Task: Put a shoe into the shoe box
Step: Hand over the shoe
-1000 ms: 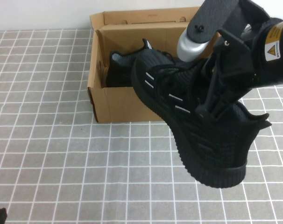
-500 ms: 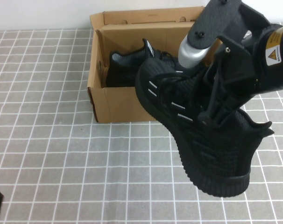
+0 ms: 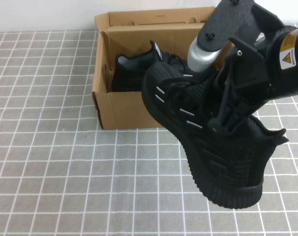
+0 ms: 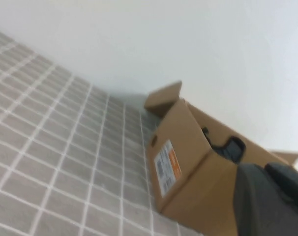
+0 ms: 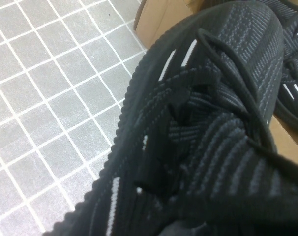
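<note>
My right gripper (image 3: 223, 124) is shut on the shoe (image 3: 213, 147), a black knit sneaker with white side dashes. It hangs tilted in the air, toe towards the shoe box (image 3: 124, 110), heel over the tiles in front of it. The brown cardboard box stands open at the back, and the matching mate (image 3: 132, 71) lies inside. The right wrist view is filled by the shoe's laces and upper (image 5: 213, 123), with the box corner (image 5: 163, 14) beyond. My left gripper (image 4: 272, 201) shows only in the left wrist view as a dark shape near the box (image 4: 188, 162).
Grey tiled tabletop (image 3: 50, 162) spreads left of and in front of the box. A white wall (image 3: 41, 14) runs behind it. The box's end bears a white and orange label (image 4: 166, 164). Its lid flap (image 3: 154, 17) stands up at the back.
The shoe in my right gripper has shifted slightly right and down, then held still. A dark shape at the lower left corner of the high view has left the frame.
</note>
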Robot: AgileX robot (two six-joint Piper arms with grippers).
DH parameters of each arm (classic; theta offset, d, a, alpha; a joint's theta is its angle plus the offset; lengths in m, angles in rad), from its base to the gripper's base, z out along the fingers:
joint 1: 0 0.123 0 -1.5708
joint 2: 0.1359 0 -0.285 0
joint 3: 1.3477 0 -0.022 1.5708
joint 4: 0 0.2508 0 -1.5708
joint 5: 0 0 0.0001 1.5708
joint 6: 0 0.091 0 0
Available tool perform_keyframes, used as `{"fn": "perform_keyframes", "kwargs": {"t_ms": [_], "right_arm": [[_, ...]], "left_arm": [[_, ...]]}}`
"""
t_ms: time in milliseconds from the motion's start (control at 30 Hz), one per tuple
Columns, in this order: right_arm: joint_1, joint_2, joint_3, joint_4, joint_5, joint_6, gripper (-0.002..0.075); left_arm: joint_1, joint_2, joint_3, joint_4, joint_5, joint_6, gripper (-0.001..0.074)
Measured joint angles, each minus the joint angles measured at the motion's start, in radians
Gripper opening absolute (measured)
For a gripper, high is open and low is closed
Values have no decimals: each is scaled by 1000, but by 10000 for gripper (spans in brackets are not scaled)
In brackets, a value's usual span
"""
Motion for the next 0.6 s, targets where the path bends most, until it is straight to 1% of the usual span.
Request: {"fn": "perform_keyframes", "kwargs": {"t_ms": [100, 167, 333, 600], "right_arm": [[0, 0, 0, 2, 0, 0, -8], [0, 0, 0, 4, 0, 0, -8], [0, 0, 0, 8, 0, 0, -8], [0, 0, 0, 8, 0, -2, -8]], "left_arm": [[0, 2, -43, -3, 81, 0, -1], [0, 39, -105, -3, 150, 4, -1], [0, 242, -287, -3, 346, 45, -1], [0, 615, -637, -23, 705, 342, -1]]}}
